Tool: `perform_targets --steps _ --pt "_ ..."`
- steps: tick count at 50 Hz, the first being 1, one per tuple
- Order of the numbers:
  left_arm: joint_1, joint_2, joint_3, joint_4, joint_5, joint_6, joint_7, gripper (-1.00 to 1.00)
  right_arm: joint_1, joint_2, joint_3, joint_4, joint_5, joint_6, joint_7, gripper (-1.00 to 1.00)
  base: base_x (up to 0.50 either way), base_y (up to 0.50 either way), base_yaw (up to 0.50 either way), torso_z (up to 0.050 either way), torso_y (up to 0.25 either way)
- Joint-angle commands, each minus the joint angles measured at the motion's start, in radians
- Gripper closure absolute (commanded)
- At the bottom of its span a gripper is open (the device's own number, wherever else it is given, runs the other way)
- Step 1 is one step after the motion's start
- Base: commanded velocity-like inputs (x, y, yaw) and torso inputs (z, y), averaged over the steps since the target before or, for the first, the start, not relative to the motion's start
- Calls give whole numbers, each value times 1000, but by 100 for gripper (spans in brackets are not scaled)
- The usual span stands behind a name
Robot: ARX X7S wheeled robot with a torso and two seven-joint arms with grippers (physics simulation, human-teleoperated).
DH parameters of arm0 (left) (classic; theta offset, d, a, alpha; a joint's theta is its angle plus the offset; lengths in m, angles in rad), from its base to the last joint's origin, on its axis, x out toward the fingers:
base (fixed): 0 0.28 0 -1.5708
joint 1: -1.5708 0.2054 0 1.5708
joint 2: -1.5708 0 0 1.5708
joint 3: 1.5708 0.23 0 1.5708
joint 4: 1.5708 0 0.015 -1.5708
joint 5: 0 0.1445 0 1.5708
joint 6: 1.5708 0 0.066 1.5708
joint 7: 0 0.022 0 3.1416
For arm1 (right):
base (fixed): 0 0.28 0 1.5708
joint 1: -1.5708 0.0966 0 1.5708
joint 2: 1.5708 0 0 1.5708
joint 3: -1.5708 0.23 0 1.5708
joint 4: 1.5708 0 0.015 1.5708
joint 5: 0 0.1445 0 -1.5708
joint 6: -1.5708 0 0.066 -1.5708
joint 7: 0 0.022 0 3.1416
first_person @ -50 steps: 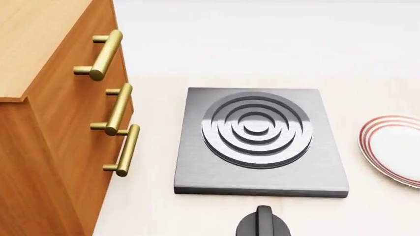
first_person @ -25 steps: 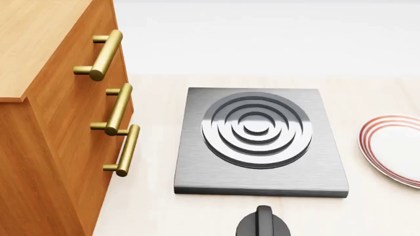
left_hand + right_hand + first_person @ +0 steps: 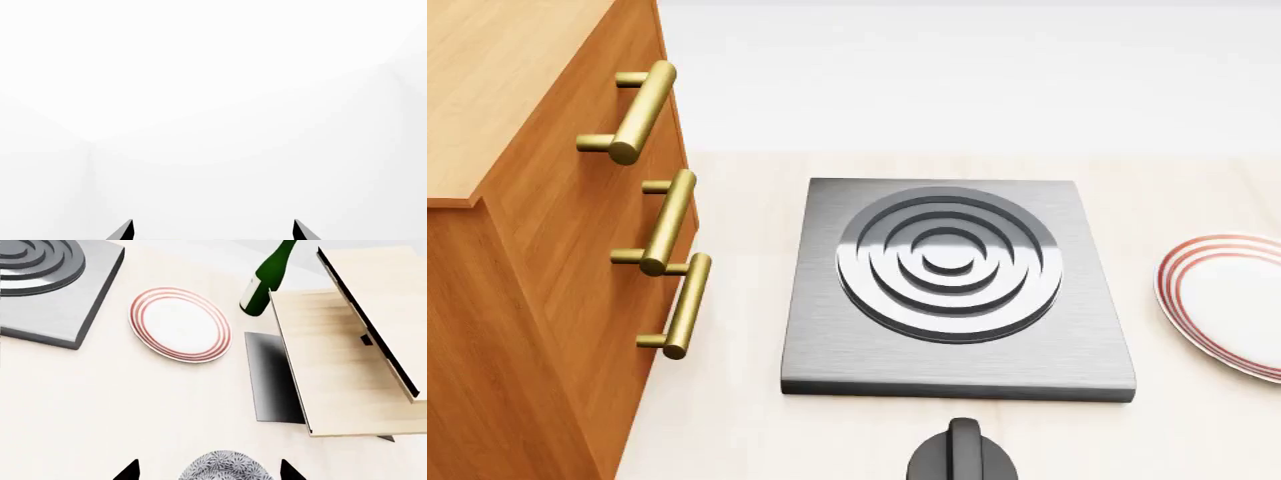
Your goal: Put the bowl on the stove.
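Head camera: I am looking steeply down, close over the stove (image 3: 954,290) and plate (image 3: 1228,305). Right wrist camera: I am looking down from higher, sharing both with the head view. Left wrist camera: I am facing blank white.

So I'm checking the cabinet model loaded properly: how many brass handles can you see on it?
3, all on the wooden cabinet's front in the head view: the top handle, the middle handle, and the bottom handle. More could sit below the frame edge.
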Motion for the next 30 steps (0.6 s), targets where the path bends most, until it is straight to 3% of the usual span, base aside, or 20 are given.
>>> perform_targets --steps 1,20,30 --pt "2 26 -24 0 21 25 17 -100 -63 -67 26 14 -55 -17 -23 -100 0 0 0 0 0" --pt "2 22 -16 0 25 27 12 -100 -71 -131 -21 41 -64 -48 -3 -100 0 0 0 0 0" --pt "2 15 -12 0 25 23 5 -100 -35 -145 -122 73 -80 -78 39 -100 0 0 0 0 0"
